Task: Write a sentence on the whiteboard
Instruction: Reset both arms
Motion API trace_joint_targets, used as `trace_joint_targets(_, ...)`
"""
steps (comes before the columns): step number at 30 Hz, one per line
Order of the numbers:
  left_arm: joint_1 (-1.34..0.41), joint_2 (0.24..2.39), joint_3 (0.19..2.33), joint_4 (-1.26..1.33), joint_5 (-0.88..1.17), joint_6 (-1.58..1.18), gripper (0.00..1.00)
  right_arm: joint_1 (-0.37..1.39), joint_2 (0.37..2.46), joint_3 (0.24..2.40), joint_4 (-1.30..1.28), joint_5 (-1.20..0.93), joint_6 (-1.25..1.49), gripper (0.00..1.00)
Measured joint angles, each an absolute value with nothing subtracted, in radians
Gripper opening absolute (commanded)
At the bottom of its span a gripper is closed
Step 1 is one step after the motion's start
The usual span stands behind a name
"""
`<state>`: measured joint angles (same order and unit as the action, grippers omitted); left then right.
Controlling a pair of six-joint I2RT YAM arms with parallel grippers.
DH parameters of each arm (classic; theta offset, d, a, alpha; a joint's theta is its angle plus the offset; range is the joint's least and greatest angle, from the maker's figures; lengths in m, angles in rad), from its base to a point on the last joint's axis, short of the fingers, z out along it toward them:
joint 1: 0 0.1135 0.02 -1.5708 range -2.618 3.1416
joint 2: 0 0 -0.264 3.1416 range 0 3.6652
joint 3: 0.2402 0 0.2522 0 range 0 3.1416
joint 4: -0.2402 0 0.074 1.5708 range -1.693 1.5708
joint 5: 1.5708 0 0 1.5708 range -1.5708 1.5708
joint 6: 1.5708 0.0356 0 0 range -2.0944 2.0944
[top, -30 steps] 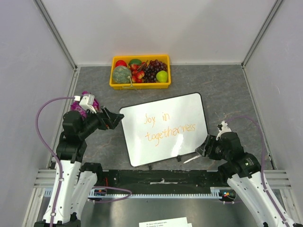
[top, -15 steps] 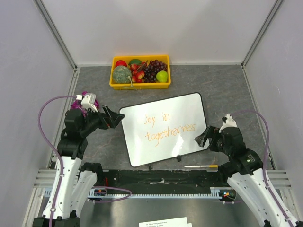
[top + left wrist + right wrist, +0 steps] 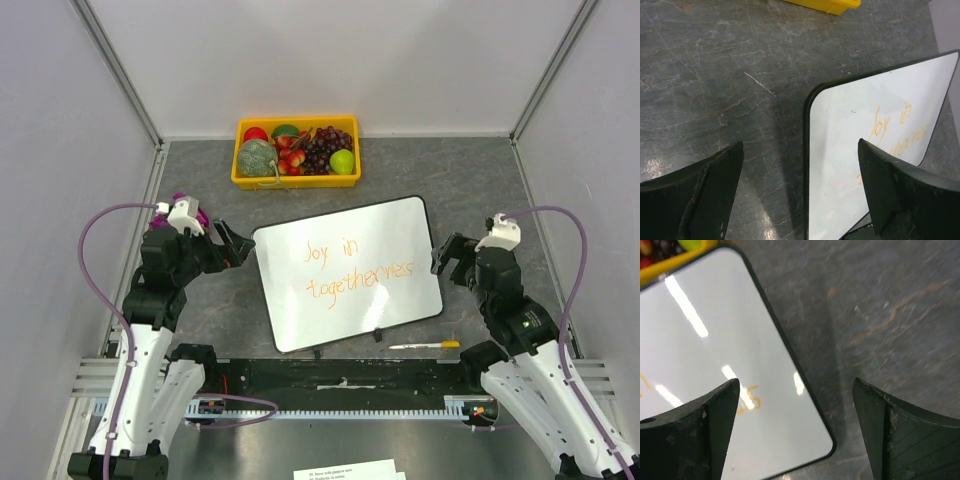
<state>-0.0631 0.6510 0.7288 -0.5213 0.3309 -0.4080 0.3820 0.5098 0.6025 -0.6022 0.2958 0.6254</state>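
The whiteboard lies flat in the middle of the table, white with a thin black frame. The sentence, orange "Joy in togetherness" in two lines, is on it. My left gripper is open and empty above the board's left edge; the left wrist view shows the board and part of the lettering. My right gripper is open and empty above the board's right edge. An orange-capped marker lies on the table near the front edge, below the board.
A yellow tray of fruit stands at the back of the table, its corner also showing in the left wrist view. A purple object sits behind the left arm. A black rail runs along the near edge.
My right gripper let go of the marker, which now lies near the front edge, and rose back toward the board's right edge. My left gripper drew back slightly to the left.
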Motion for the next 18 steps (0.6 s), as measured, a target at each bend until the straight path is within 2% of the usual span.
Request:
trace_joint_targets(8, -0.063, 0.696, 0.730, -0.521, 0.230, -0.432, 0.99, 0.382, 0.609, 0.658, -0.428, 0.517, 0.422, 0.98)
trace_joint_targets(18, -0.063, 0.715, 0.712, -0.440, 0.181, -0.458, 0.97, 0.382, 0.637, 0.619, -0.283, 0.566, 0.307, 0.98)
